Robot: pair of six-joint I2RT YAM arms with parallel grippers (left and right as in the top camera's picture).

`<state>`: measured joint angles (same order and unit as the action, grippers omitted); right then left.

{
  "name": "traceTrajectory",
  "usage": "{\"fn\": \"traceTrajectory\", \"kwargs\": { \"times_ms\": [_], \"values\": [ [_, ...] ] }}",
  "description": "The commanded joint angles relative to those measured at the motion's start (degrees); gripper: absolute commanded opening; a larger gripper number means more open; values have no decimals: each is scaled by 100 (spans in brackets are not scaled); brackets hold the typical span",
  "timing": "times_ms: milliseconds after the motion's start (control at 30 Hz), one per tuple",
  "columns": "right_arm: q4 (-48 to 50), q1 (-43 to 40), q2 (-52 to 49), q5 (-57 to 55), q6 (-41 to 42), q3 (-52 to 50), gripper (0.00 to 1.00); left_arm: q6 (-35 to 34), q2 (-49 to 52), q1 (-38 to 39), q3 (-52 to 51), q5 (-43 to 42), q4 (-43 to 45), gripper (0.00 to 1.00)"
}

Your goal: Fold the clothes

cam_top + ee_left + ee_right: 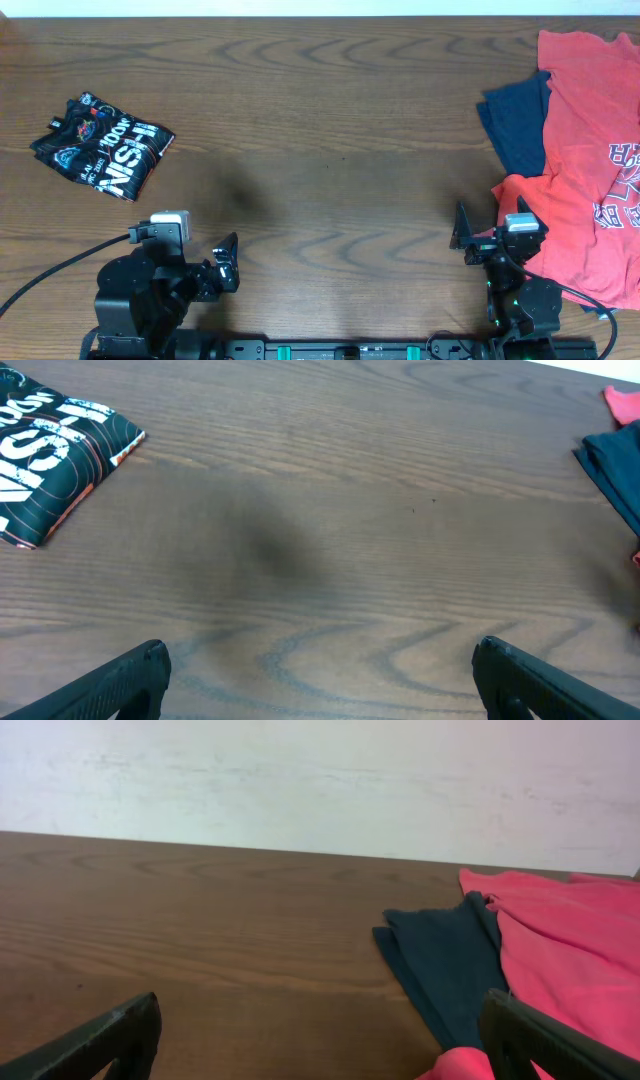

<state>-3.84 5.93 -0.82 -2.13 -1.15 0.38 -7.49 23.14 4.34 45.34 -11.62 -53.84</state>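
We find the jersey (pixel 103 146) folded on the surface (pixel 330 120). Right of it, left end effector (pixel 320 685) and right end effector (pixel 320 1040) gape wide, empty.

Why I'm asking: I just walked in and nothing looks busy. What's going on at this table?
Nothing is being handled right now. The black jersey lies folded into a compact bundle on the left of the table, with nothing touching it. The left gripper and right gripper both sit near the front edge, open and empty. On the right, a red T-shirt lies spread out unfolded, overlapping a navy garment.
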Motion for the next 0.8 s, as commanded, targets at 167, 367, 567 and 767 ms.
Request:
{"fn": "traceTrajectory", "kwargs": {
  "times_ms": [167, 367, 567, 767],
  "values": [
    [-24, -39, 52, 4, -61, -7, 99, -26, -22, 9, -15, 50, -4, 98],
    [-24, -39, 52, 4, -61, -7, 99, -26, -129, 7, -26, 50, -4, 98],
    [-26, -39, 52, 4, -61, -7, 99, -26, -634, -140, -236, 50, -4, 98],
    [-24, -39, 52, 4, -61, -7, 99, -4, -933, -518, -579, 59, -13, 98]
  ]
}}
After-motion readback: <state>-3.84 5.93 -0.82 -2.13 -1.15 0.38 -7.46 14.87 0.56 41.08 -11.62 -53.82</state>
